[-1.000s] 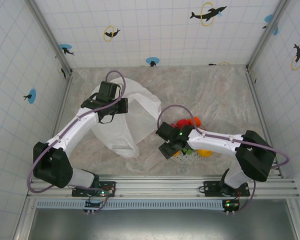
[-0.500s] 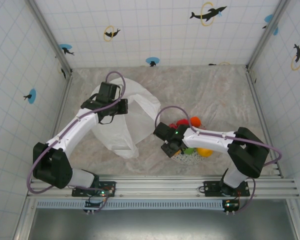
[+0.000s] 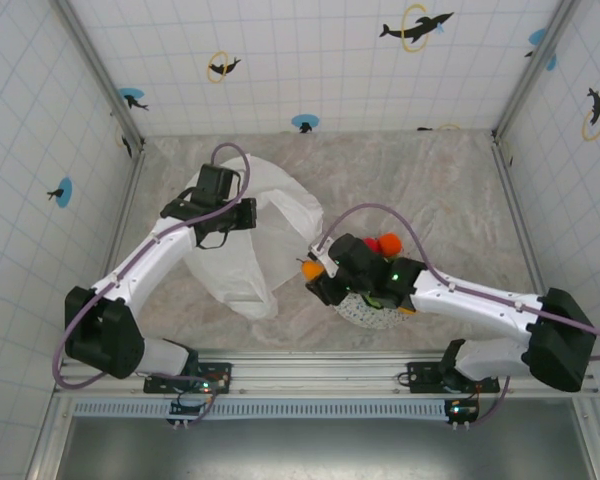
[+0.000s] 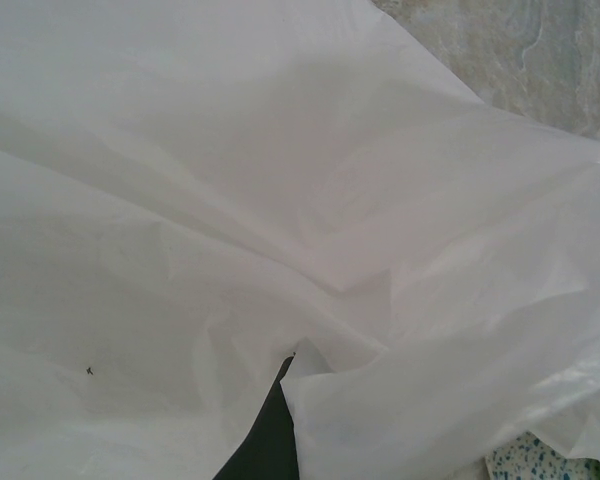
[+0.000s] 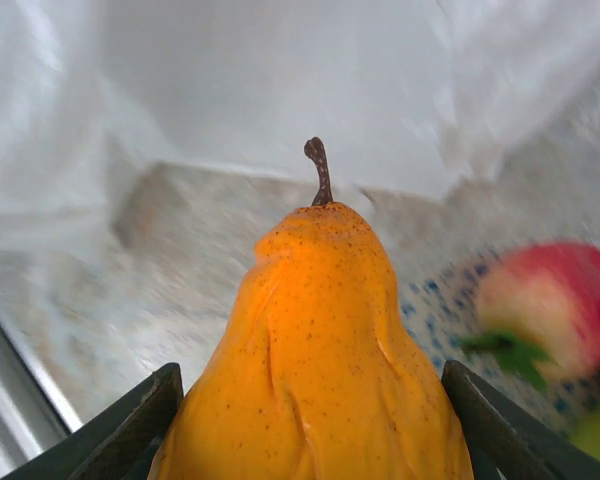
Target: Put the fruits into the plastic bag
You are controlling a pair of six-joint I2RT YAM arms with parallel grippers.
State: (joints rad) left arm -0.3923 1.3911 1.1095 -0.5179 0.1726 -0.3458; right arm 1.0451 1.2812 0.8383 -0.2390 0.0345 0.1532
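One orange pear is gripped in the right tool above the surface, just beside the bag, which the left tool holds clenched; the other fruits sit on the plate, and none shows inside the bag.

No readable text, no labels or brands, no numbers

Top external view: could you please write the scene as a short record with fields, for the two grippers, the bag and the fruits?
left gripper: shut on the plastic bag
right gripper: shut on an orange pear, stem towards the bag
pear position: left of the plate, close to the bag's right edge
other fruits: red and orange ones on the plate
fruits in bag: cannot tell
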